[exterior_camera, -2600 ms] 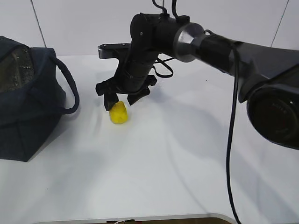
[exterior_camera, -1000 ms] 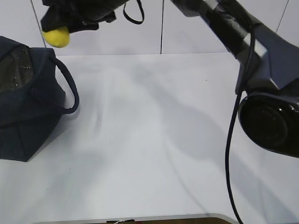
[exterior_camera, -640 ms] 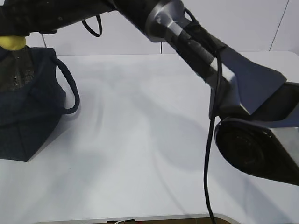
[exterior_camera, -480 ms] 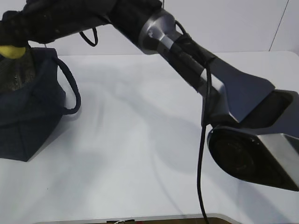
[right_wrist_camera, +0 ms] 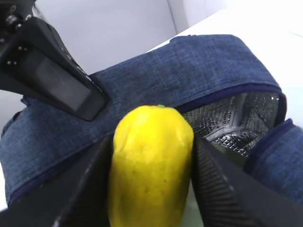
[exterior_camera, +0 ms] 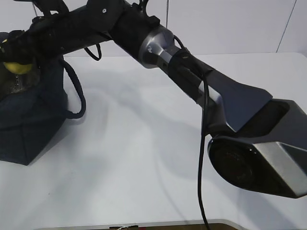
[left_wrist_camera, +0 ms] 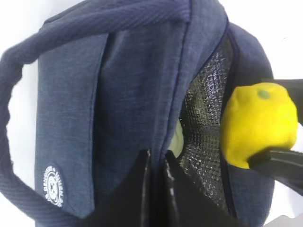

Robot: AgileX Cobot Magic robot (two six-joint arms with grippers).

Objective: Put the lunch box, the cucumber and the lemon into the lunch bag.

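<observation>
The navy lunch bag [exterior_camera: 29,120] stands at the table's left, its mouth open on silver lining [left_wrist_camera: 203,118]. My right gripper [exterior_camera: 17,57] reaches across and is shut on the yellow lemon [exterior_camera: 13,67], holding it just above the bag's mouth. The lemon [right_wrist_camera: 151,170] fills the jaws in the right wrist view. My left gripper [left_wrist_camera: 156,163] is shut on the bag's [left_wrist_camera: 109,109] rim. The lemon [left_wrist_camera: 258,123] hangs over the opening there. A pale green patch [left_wrist_camera: 176,142] shows inside the bag, probably the lunch box's lid. The cucumber is out of view.
The right arm [exterior_camera: 192,76] stretches across the white table [exterior_camera: 153,158] from the lower right to the bag. The bag's loop handle [exterior_camera: 76,91] hangs toward the table's middle. The right arm's black gripper sits close above the bag's far rim.
The right gripper lifted the lemon off the table, carried it up and left, and has come down with it over the bag's mouth. The bag stayed put.
</observation>
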